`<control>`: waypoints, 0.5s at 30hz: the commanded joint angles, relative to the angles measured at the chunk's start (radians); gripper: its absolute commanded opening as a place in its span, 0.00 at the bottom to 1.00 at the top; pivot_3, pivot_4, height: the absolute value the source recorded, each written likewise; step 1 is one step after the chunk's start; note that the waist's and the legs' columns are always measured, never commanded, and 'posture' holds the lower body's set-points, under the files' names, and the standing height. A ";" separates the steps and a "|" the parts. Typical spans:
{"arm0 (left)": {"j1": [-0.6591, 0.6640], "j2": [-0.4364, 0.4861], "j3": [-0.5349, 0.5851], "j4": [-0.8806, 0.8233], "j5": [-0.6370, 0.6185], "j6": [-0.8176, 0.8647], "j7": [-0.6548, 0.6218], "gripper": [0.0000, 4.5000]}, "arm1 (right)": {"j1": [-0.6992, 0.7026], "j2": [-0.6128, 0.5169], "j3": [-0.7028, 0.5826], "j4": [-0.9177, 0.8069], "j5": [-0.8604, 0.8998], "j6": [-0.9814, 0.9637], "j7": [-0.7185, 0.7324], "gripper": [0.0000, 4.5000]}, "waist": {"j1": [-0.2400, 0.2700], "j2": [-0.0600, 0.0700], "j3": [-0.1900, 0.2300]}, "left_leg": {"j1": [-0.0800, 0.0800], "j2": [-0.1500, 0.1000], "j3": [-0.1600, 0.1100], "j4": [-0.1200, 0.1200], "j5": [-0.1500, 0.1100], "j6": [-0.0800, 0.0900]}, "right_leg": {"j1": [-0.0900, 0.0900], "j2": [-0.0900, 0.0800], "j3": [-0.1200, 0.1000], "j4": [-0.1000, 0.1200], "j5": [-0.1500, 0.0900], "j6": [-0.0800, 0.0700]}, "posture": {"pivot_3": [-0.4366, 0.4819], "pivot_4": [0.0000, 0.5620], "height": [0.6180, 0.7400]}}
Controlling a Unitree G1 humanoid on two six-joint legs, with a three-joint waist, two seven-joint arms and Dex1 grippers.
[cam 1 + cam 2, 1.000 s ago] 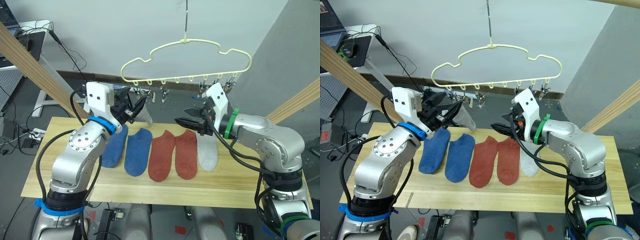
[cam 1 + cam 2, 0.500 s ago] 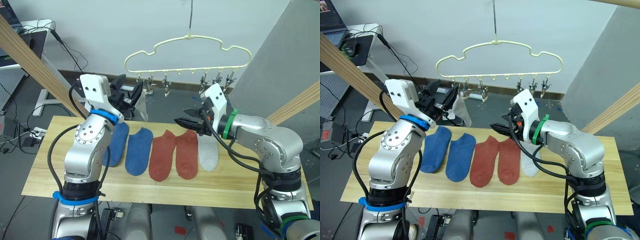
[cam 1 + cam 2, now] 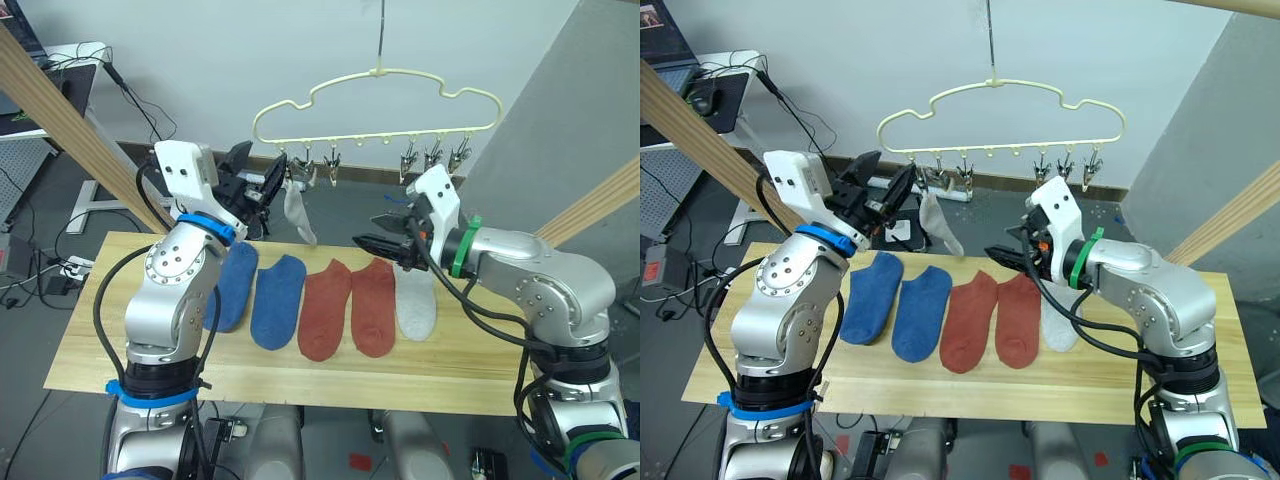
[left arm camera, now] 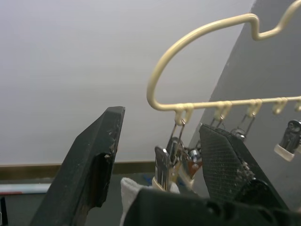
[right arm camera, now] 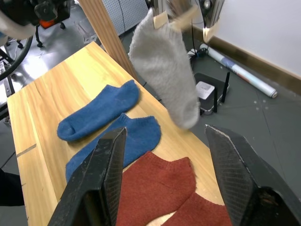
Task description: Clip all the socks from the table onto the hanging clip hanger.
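The pale-yellow clip hanger [image 3: 380, 92] hangs above the table's [image 3: 450, 375] far edge. A light grey sock [image 3: 299, 216] dangles from one of its leftmost clips [image 4: 162, 165]. My left gripper [image 3: 263, 156] is open, its fingers on either side of that clip and apart from the sock. Five socks lie in a row on the table: two blue [image 3: 232, 286] [image 3: 277, 300], two rust-red [image 3: 323, 308] [image 3: 373, 305] and one light grey [image 3: 415, 303]. My right gripper [image 3: 368, 231] hovers open and empty above the far ends of the red socks.
Slanted wooden poles stand at the left [image 3: 70, 120] and right [image 3: 590, 205] of the table. Several empty clips [image 3: 433, 155] hang at the hanger's right end. A desk with cables [image 3: 75, 60] stands beyond the table's left side.
My left gripper has risen a little near the grey sock, which hangs from the clip by itself and has swung slightly right. The right gripper has barely moved.
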 commanded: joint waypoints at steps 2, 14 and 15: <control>0.035 0.034 0.038 -0.120 -0.047 0.063 -0.015 0.64 | -0.030 -0.071 -0.088 -0.076 0.100 0.008 0.071 0.61 | 0.000 0.000 0.000 | 0.000 0.000 -0.001 0.001 0.000 0.001 | 0.000 0.000 0.000 0.002 0.000 0.000 | 0.52 0.43 1.00; 0.098 0.067 -0.004 -0.279 -0.086 0.198 -0.007 0.64 | -0.090 -0.190 -0.212 -0.024 0.292 -0.001 0.177 0.61 | 0.001 -0.001 -0.017 | 0.001 0.000 -0.003 0.002 0.003 0.004 | 0.001 0.000 -0.003 0.003 0.003 -0.002 | 0.53 0.40 1.00; 0.098 0.063 -0.021 -0.277 -0.072 0.194 -0.003 0.64 | -0.090 -0.192 -0.219 -0.021 0.311 0.003 0.181 0.61 | 0.001 -0.001 -0.020 | 0.001 0.000 -0.003 0.001 0.003 0.004 | 0.001 0.000 -0.003 0.003 0.003 -0.002 | 0.53 0.40 1.00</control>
